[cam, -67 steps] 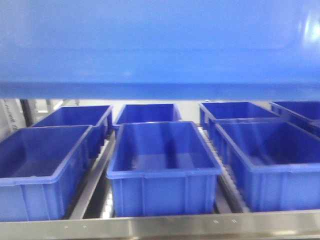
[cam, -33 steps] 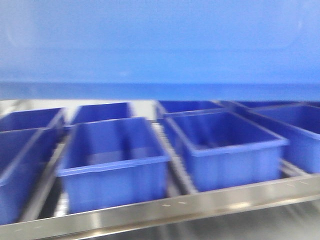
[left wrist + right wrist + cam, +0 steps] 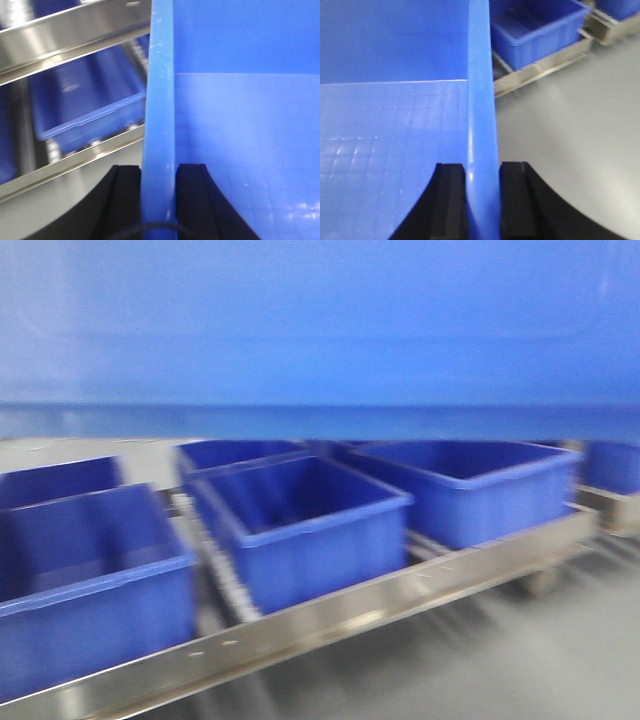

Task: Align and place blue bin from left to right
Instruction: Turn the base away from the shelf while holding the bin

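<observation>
Both jaws astride blue bin (image 3: 158, 100) (rim)

The blue bin (image 3: 395, 150) bears a faint grid inside; blurred bins beyond (image 3: 300, 530) seem darker blue.

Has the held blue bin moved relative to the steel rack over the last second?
Yes. The held blue bin has swung right: the steel rack slid left and tilted in view below it.

Front view: smeared throughout by motion blur; racked bins (image 3: 300, 530) and steel rail (image 3: 330, 615) are streaked sideways. Lighting is bright and even. Left wrist view: white glare is carried on the rail; background is blurred. Right wrist view: blue bin (image 3: 482, 100) rim is rendered sharp, floor (image 3: 570, 150) softly lit.
</observation>
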`<action>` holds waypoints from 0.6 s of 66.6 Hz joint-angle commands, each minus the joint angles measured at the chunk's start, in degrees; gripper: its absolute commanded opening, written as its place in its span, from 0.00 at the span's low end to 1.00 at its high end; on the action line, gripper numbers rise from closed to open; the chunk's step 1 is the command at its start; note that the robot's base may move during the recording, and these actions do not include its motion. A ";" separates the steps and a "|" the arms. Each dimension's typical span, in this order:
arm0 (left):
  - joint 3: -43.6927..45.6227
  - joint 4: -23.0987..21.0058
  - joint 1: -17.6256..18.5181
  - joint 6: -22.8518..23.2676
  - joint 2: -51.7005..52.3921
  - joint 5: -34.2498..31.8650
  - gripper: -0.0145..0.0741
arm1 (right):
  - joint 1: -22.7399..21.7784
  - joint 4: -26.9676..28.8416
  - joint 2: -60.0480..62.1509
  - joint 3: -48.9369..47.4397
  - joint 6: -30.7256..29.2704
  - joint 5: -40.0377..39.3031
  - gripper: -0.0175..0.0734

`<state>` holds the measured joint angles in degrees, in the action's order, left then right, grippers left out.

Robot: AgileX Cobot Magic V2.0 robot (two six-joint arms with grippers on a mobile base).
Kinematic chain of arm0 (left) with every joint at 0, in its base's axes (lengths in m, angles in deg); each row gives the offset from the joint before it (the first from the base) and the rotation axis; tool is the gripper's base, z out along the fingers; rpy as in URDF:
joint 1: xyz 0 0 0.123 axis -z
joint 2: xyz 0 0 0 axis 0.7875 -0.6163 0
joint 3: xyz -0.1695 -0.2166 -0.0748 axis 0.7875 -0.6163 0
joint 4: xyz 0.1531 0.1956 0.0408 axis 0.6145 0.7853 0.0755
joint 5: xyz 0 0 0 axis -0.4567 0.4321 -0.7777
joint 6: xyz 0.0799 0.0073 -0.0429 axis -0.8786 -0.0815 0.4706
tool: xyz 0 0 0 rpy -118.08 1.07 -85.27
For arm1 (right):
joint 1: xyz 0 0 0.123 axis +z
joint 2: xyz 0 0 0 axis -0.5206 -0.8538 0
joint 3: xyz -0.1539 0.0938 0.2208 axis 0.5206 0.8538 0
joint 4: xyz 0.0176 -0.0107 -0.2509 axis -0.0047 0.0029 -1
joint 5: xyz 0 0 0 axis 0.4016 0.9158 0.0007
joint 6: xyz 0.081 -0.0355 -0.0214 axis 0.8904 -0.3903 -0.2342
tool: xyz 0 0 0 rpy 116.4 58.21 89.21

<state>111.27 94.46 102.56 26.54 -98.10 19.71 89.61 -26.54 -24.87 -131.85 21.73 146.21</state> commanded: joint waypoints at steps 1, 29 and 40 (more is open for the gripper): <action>0.41 0.95 1.08 0.31 0.47 -5.11 0.04 | 0.57 -0.99 0.54 -0.46 0.10 -5.69 0.11; 0.41 0.95 1.08 0.31 0.47 -5.11 0.04 | 0.57 -0.99 0.54 -0.46 0.10 -5.69 0.11; 0.41 0.95 1.08 0.31 0.47 -5.11 0.04 | 0.57 -0.99 0.54 -0.46 0.10 -5.69 0.11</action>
<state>111.27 94.46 102.56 26.54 -98.10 19.71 89.61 -26.54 -24.87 -131.85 21.73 146.21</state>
